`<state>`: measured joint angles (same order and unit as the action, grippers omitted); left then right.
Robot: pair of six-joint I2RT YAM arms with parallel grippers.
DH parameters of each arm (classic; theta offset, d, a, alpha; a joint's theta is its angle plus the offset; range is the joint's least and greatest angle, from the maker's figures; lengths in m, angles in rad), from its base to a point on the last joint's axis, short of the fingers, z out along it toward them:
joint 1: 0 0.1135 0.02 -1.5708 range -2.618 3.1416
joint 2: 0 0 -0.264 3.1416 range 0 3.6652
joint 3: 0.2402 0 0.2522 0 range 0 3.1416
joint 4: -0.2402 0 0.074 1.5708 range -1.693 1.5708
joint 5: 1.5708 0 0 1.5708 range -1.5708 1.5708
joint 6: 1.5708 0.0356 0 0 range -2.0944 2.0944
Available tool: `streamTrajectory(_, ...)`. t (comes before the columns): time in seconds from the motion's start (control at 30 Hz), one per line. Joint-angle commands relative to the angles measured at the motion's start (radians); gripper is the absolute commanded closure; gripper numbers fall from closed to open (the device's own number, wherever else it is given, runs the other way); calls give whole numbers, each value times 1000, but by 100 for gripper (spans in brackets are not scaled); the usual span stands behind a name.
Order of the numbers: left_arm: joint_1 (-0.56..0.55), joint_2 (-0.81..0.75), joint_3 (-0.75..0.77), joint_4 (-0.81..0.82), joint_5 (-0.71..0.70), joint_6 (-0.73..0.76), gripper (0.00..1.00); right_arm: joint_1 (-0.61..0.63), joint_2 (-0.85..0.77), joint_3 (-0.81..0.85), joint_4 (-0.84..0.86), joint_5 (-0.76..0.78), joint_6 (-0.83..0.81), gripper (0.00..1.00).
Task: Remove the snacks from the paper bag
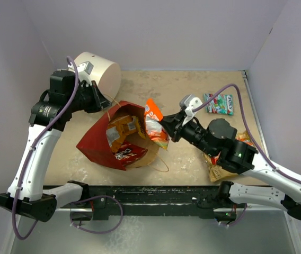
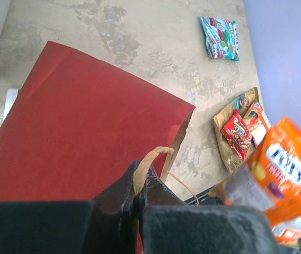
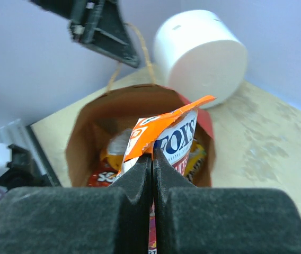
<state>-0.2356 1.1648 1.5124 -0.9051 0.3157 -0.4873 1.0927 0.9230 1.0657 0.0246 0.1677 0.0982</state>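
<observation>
left wrist sees the paper bag [image 2: 87,121]'s red outside; right wrist sees packets [image 3: 111,151] inside. right jaws clench the orange packet [image 3: 161,129], left jaws the string handle [image 2: 149,159].

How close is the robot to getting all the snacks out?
About partway. Done: a green packet and a small pile of packets lie out on the table. In hand: the right gripper pinches an orange packet at the paper bag's mouth while the left gripper holds its handle. Left: several packets inside.
</observation>
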Motion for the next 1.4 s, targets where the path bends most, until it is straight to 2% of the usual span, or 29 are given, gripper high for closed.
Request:
streamTrajectory(0.0, 9, 5, -3, 58, 21, 6, 100, -1, -18, 95, -124, 272, 34, 100)
streamTrajectory(0.13, 9, 8, -1, 55, 22, 12, 100, -3, -18, 126, -186, 385, -16, 100)
streamTrajectory(0.3, 9, 5, 12, 43, 6, 24, 100, -33, 18, 153, -255, 603, -37, 100)
streamTrajectory(0.53, 9, 4, 22, 41, 5, 26, 100, -338, 140, 224, -392, 679, 53, 100)
streamTrajectory(0.7, 9, -3, 17, 41, 10, 26, 100, -597, 281, 271, -422, 623, 48, 100)
streamTrajectory(0.9, 9, -18, 13, 36, 23, 21, 100, -815, 483, 325, -358, 615, -102, 100)
streamTrajectory(1.03, 9, -26, 1, 34, 37, 21, 100, -909, 627, 371, -287, 588, -221, 100)
streamTrajectory(1.2, 9, -36, -15, 40, 42, 20, 100, -949, 774, 420, -155, 602, -391, 100)
streamTrajectory(1.37, 9, -38, -20, 31, 27, 30, 100, -954, 933, 517, -95, 641, -563, 100)
